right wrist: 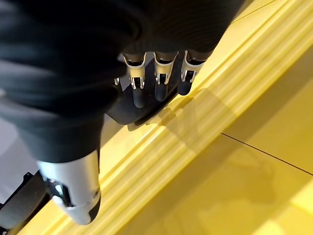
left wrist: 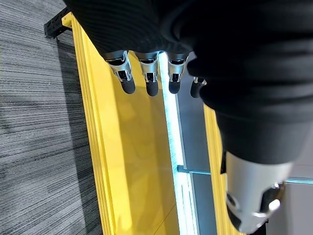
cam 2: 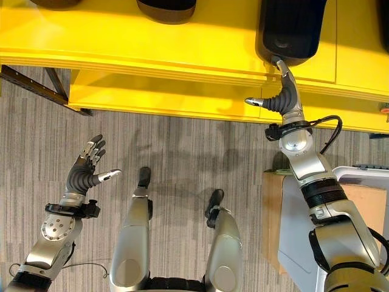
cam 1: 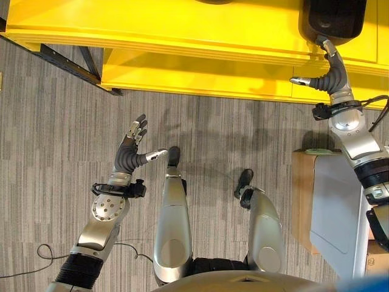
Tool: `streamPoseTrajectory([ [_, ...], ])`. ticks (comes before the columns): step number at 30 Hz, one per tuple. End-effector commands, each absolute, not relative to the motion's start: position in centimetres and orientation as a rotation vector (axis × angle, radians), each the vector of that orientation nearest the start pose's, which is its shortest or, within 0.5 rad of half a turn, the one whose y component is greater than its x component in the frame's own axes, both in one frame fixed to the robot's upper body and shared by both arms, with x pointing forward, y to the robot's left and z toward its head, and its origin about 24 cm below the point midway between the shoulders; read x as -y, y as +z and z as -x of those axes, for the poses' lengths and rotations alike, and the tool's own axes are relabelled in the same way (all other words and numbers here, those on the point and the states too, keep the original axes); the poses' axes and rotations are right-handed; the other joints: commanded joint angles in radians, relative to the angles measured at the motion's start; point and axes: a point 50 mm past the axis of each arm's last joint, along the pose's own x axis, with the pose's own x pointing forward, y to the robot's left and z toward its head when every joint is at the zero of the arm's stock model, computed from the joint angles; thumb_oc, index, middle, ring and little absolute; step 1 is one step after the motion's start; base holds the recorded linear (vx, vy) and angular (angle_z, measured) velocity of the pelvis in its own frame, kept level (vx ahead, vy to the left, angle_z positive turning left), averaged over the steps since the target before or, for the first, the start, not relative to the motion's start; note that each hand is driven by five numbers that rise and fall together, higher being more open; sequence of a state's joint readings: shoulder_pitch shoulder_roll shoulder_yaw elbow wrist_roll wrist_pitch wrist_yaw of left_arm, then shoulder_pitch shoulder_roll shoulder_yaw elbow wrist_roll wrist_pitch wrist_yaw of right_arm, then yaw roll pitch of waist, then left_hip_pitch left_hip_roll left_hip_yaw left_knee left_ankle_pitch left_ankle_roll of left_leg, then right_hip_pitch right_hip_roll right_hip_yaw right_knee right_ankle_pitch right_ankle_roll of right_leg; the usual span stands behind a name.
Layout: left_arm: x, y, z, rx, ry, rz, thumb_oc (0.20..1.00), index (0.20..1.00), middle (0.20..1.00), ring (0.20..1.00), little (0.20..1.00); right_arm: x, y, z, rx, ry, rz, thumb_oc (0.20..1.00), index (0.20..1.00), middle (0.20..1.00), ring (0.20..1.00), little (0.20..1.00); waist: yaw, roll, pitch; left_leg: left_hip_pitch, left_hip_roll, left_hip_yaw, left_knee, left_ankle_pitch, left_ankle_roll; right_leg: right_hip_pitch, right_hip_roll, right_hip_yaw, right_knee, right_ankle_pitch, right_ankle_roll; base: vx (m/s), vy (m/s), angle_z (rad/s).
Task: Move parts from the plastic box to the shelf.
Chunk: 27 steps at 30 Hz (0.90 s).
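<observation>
A black part [cam 2: 292, 27] lies on the yellow shelf [cam 2: 152, 42] at the upper right. My right hand [cam 2: 282, 97] reaches up to it, its straight fingers [right wrist: 159, 83] touching the part's near edge [right wrist: 132, 110] and the thumb spread out to the side. The hand holds nothing. My left hand [cam 1: 130, 152] hovers open and empty over the carpet at the lower left, palm down. Its fingers [left wrist: 146, 78] point towards the shelf. The pale grey plastic box [cam 1: 334, 207] stands at the lower right under my right arm, and its inside is hidden.
Another dark part [cam 2: 165, 9] lies further left on the shelf. A lower yellow shelf level [cam 1: 200, 76] juts out over the grey carpet. A brown carton [cam 1: 301, 194] stands against the plastic box. A dark metal shelf foot [cam 1: 67, 64] runs along the floor at the left.
</observation>
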<state>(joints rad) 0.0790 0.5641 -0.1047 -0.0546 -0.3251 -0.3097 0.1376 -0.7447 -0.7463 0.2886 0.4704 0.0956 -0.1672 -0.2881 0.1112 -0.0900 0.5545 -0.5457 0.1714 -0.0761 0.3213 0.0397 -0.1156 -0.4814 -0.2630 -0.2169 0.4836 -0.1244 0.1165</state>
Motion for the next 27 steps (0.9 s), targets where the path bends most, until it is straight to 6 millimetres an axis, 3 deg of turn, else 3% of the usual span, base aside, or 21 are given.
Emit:
streamPoseTrajectory([
  [1,-23.7,9.9,-22.4,0.321,0.021,-0.216,1.000,1.000,1.000,1.000,1.000,24.6,24.0,-36.0,0.545,-0.242,0.631,1.000,1.000,1.000,1.000,1.000,0.002,-0.020,-0.034,-0.024,-0.012,0.009,0.098,-0.112,0.039,0.026,0.009,0.050,-0.060,0.074,0.001,0.00,0.000,0.00],
  [27,-23.8,10.1,-22.4,0.325,0.012,-0.200,1.000,1.000,1.000,1.000,1.000,26.6,26.7,-37.4,0.509,-0.356,0.656,1.000,1.000,1.000,1.000,1.000,0.011,-0.009,-0.034,-0.027,-0.015,0.006,0.099,-0.112,0.040,0.019,0.009,0.055,-0.055,0.073,0.000,0.00,0.000,0.00],
])
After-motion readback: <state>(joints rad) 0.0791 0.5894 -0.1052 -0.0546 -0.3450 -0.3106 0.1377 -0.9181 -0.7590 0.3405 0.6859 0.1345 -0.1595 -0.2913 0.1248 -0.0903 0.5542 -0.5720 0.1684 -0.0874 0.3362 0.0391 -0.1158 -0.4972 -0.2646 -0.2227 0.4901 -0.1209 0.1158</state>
